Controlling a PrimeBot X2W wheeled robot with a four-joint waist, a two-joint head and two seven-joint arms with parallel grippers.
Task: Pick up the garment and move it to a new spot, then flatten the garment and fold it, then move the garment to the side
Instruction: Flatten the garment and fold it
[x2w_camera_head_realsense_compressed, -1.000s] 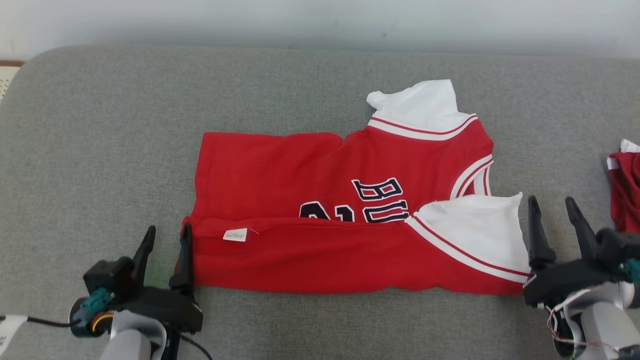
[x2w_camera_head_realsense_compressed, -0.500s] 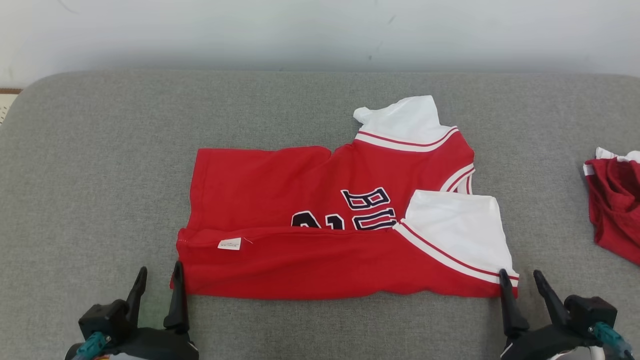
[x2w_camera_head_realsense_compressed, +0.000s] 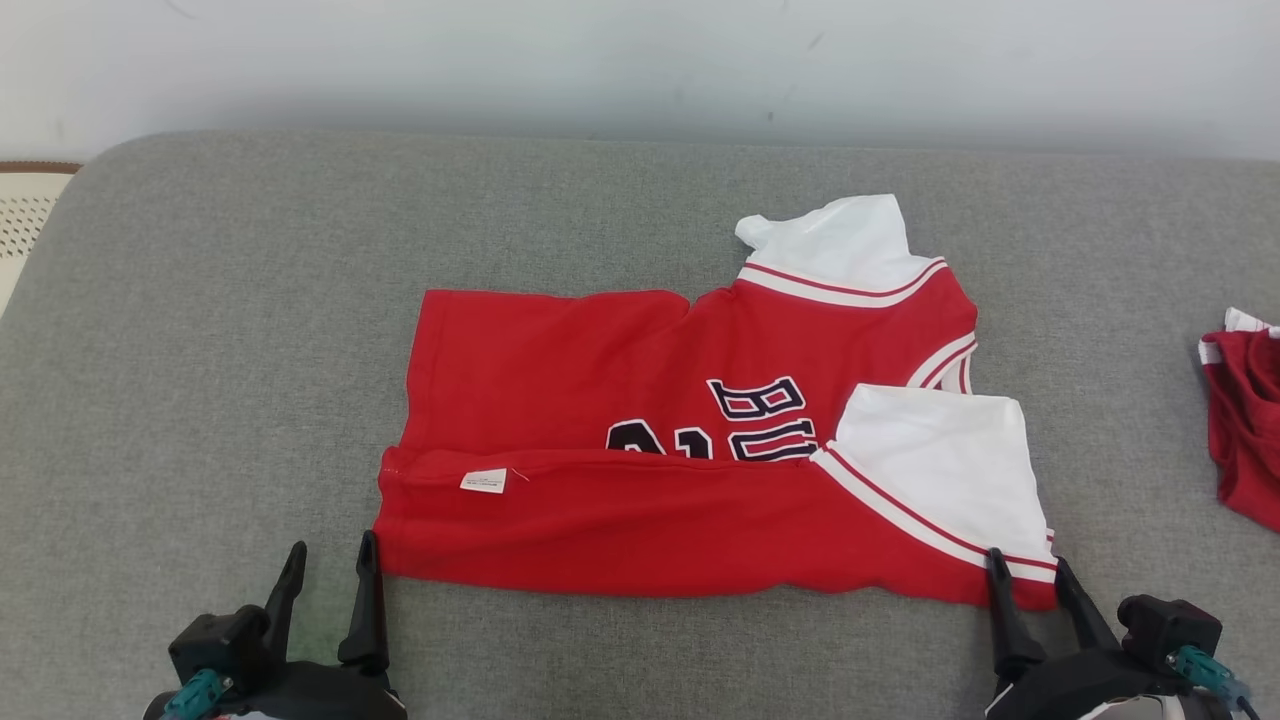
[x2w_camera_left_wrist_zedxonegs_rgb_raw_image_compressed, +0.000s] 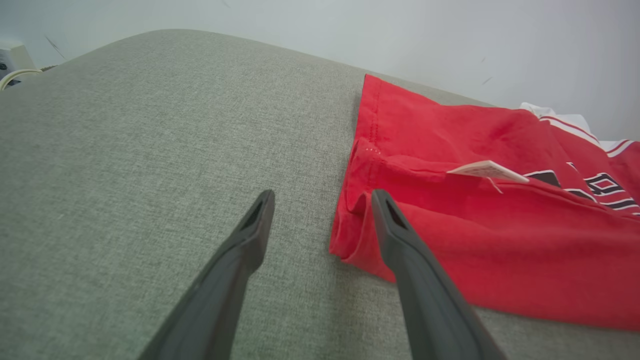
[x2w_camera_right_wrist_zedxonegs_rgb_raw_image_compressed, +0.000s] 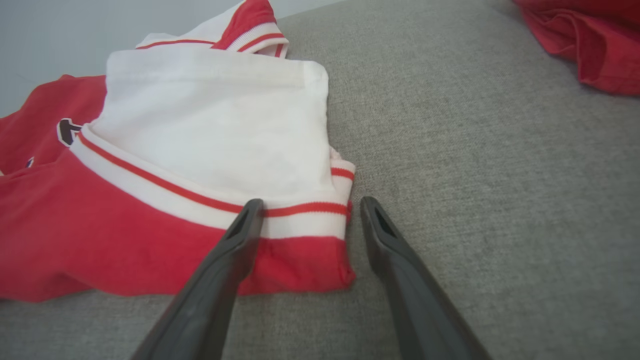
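Grey padded surface (x2w_camera_head_realsense_compressed: 200, 350), pale wall behind. Red jersey (x2w_camera_head_realsense_compressed: 650, 520) flat in middle, near edge folded over. More red cloth (x2w_camera_head_realsense_compressed: 1240, 420) at right edge. Left gripper (x2w_camera_head_realsense_compressed: 332, 543) spread, holding nothing, by jersey's near left corner. Right gripper (x2w_camera_head_realsense_compressed: 1027, 560) spread, holding nothing, at near right corner. Tiny white tag (x2w_camera_head_realsense_compressed: 483, 481) on fold.

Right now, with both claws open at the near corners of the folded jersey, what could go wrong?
1. The left claw is just beside the doubled near-left corner of the jersey. Gripping it might catch only one layer, and the fold would open.
2. The right claw sits at the striped corner below the white sleeve. Lifting may flip that loose sleeve.
3. Another red garment lies at the right. Moving the jersey that way might tangle them.
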